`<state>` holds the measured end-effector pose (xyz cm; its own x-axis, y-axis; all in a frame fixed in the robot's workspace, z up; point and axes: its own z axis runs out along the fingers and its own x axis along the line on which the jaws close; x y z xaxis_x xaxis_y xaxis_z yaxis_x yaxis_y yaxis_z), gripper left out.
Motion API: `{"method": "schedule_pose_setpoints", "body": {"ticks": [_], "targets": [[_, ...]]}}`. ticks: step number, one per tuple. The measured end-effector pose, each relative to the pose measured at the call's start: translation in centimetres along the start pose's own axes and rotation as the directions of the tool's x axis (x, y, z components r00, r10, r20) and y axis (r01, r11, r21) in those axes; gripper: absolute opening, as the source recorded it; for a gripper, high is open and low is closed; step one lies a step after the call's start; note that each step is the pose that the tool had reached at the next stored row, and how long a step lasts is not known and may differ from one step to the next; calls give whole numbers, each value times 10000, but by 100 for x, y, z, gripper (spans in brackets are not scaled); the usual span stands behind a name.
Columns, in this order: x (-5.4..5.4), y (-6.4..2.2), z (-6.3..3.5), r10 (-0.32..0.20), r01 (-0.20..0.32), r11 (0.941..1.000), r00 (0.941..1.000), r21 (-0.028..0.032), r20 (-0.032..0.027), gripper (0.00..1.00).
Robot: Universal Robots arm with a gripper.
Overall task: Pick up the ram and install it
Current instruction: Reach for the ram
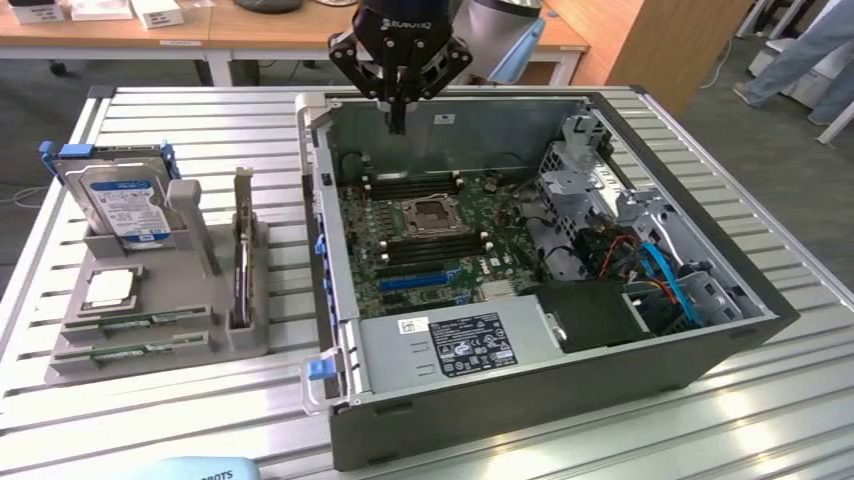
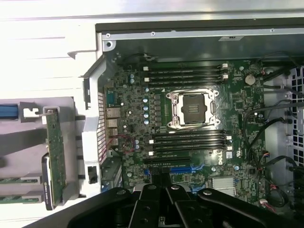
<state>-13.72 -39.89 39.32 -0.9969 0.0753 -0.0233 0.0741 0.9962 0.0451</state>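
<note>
Black gripper point(image 1: 396, 122), pinched closed and empty, over the open grey computer case's point(image 1: 534, 405) far edge; slim green ram stick point(image 1: 134, 324) at the grey tray's point(image 1: 80, 368) near edge, likely light and brittle, so grip its long edges.

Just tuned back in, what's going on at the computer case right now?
The arm's gripper hangs shut, with nothing in it, over the far side of the open computer case, above the motherboard. The ram lies in the grey tray at the exterior view's left, not yet picked up.
</note>
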Motion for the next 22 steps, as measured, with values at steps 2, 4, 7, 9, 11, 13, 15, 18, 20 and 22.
{"method": "schedule_pose_setpoints", "body": {"ticks": [2, 4, 7, 9, 11, 13, 15, 18, 20, 22], "targets": [[35, -2, -1, 0, 0, 10000, 10000, 1, 0, 10], [77, -6, -2, 1, -1, 10000, 10000, 1, 0, 10], [135, -10, -4, 0, 0, 10000, 10000, 0, 0, 10], [175, -13, -5, 0, 0, 10000, 10000, 1, 0, 10], [216, -16, -6, 1, -1, 10000, 10000, 0, 0, 10], [253, -19, -6, 1, -1, 10000, 10000, 0, 0, 10], [289, -21, -8, 0, 0, 10000, 10000, 1, 0, 10], [368, -27, -10, 0, 0, 10000, 10000, 0, 0, 10], [409, -30, -11, 1, -1, 10000, 10000, 1, 1, 10], [452, -33, -12, 1, -1, 10000, 10000, 0, 0, 10]]}}
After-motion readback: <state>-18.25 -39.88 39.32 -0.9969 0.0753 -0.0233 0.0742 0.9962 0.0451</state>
